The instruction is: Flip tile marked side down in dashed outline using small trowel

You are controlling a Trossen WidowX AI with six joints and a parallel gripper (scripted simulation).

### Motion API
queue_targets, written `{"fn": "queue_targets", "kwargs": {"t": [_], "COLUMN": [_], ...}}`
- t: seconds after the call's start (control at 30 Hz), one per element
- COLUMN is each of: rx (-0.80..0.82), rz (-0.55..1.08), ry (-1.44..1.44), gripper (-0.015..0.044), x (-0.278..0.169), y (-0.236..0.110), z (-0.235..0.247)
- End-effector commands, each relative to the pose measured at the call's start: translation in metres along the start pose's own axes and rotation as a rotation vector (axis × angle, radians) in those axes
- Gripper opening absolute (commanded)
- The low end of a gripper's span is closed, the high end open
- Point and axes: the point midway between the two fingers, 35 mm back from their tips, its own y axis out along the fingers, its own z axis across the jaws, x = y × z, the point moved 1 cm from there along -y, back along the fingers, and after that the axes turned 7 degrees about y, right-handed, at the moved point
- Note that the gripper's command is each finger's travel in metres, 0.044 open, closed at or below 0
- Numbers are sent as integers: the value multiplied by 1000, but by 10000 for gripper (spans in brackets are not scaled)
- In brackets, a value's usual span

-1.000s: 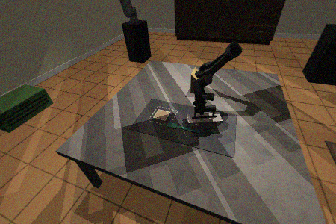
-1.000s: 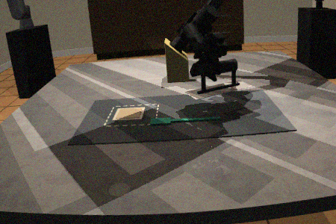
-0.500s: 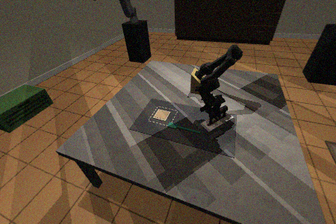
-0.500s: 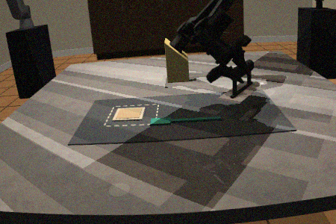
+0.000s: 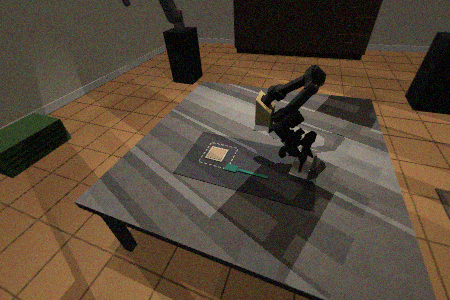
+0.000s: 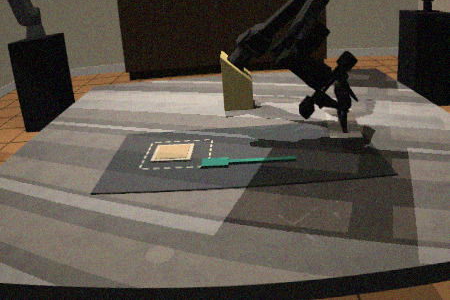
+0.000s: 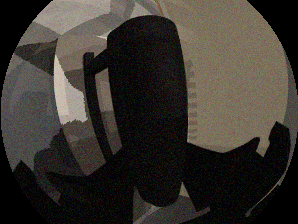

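The tan tile (image 5: 217, 153) (image 6: 172, 152) lies flat inside the dashed outline (image 5: 204, 153) (image 6: 180, 140) on the dark mat (image 5: 195, 169) (image 6: 130, 182). The green trowel (image 5: 245, 171) (image 6: 240, 161) lies on the mat. Its blade is at the outline's near right corner and its handle points right. My gripper (image 5: 303, 164) (image 6: 344, 124) hangs to the right of the handle's end, apart from the trowel, just above the mat's far right edge. I cannot make out how its fingers stand or whether they hold anything. A dark shape (image 7: 147, 110) fills the wrist view.
A yellow wedge-shaped block (image 5: 262, 109) (image 6: 236, 87) stands behind the mat by the arm's base. Off the table are a second arm on a black pedestal (image 5: 182, 54) (image 6: 37, 77), a long counter (image 5: 305, 22), a green crate (image 5: 27, 139) and a dark cabinet (image 5: 430, 77) (image 6: 422, 52).
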Motion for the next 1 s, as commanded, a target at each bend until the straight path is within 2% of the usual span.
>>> {"fn": "queue_targets", "kwargs": {"t": [0.0,0.97], "rx": [2,2], "rz": [-44,-44], "ry": [-54,-53], "gripper": [0,0], "x": [4,-2], "y": [4,28], "z": [-4,25]}}
